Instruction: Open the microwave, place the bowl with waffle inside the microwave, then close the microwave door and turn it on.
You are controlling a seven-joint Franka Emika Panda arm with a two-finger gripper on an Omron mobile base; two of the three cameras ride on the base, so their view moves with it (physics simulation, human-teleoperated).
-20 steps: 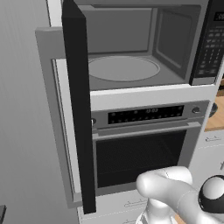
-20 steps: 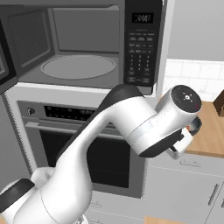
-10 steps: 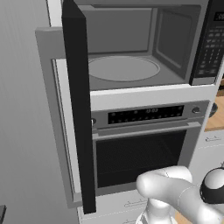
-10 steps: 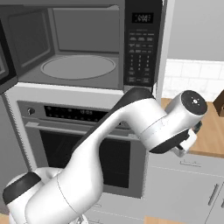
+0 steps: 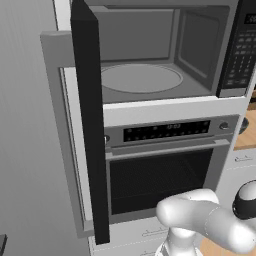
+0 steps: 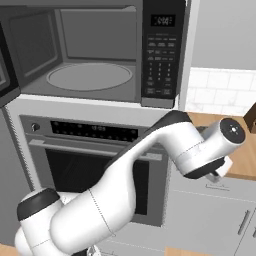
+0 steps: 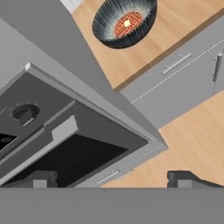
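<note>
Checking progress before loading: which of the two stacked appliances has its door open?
The microwave on top: its door is swung wide, showing the turntable. The oven below is shut.

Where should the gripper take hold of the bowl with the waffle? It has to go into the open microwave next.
Grip the bowl by its rim, coming from above: it sits upright on the wooden counter, mouth open, with the waffle filling only the middle, so one finger likely fits inside.
</note>
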